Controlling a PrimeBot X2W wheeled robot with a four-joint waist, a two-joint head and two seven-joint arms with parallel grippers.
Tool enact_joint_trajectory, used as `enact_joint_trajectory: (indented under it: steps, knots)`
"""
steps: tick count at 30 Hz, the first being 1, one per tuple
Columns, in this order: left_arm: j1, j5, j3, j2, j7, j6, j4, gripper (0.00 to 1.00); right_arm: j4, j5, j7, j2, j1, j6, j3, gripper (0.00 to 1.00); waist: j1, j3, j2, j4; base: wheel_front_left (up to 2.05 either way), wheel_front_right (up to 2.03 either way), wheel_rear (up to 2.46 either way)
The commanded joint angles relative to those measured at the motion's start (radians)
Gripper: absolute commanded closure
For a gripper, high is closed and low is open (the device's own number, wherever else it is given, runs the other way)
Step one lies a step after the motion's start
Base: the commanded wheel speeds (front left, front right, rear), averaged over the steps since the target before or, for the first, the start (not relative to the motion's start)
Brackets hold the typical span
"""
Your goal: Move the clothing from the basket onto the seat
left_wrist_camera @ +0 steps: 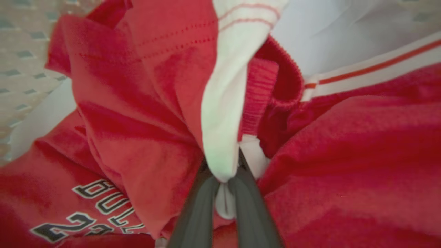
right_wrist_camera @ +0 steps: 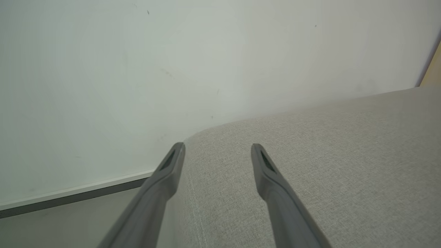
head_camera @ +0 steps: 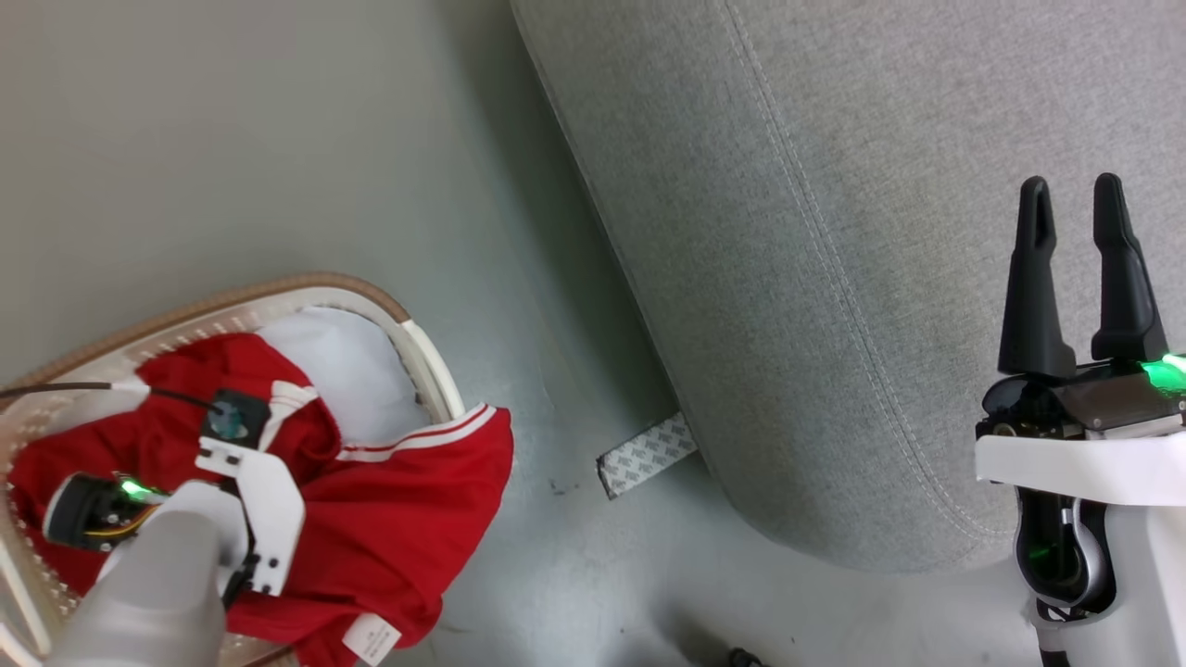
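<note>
Pale grey-green floor (head_camera: pixel 259 139), plain wall (right_wrist_camera: pixel 172 69) behind.

- Left claw (left_wrist_camera: pixel 223 174): pinched shut on white-trim fold of clothing (head_camera: pixel 408 500), down inside basket (head_camera: pixel 310 287).
- Red heap fills basket, one part draped over rim on seat-facing side. Numbered garment lies lower. White pad (head_camera: pixel 357 366) at far corner.
- Right claw (head_camera: pixel 1072 190): spread wide, empty, above seat (head_camera: pixel 815 278), well apart from basket.
- Step: grasp made, lift not yet begun.
- Next, likely: raise until hanging cloth clears rim, then carry across to seat.
- Risk: dragging second garment, tipping basket.
</note>
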Motion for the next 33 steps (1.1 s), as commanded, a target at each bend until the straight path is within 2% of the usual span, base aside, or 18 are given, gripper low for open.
enact_joint_trajectory:
  steps: [1,9,16,23,33]
  knots:
    - [0.003,-0.007,0.000,-0.005,-0.011,-0.002,0.002,1.00,0.005,-0.006,0.000,-0.003,-0.016,-0.002,0.002,0.00,-0.0001,-0.017,0.0000,0.009,0.00,0.00,0.00]
    - [0.051,-0.056,0.012,-0.080,-0.103,-0.008,0.004,1.00,0.022,-0.097,0.000,-0.003,0.008,-0.002,-0.022,0.00,-0.0001,-0.164,0.0000,0.077,0.00,0.00,0.00]
    - [0.078,-0.105,0.013,-0.168,-0.214,-0.026,0.001,1.00,0.044,-0.168,0.001,-0.003,0.054,-0.002,-0.038,0.00,-0.0001,-0.319,0.0000,0.182,0.00,0.00,0.00]
    - [0.113,-0.158,-0.002,-0.221,-0.308,-0.039,-0.020,1.00,0.076,-0.212,0.001,-0.004,0.106,-0.002,-0.042,0.00,-0.0001,-0.459,0.0000,0.293,0.00,0.00,0.00]
    - [0.209,-0.342,-0.191,-0.240,-0.353,-0.040,-0.241,1.00,0.139,-0.205,0.001,-0.003,0.181,-0.002,0.007,0.00,-0.0001,-0.611,0.0000,0.423,0.00,0.00,0.00]
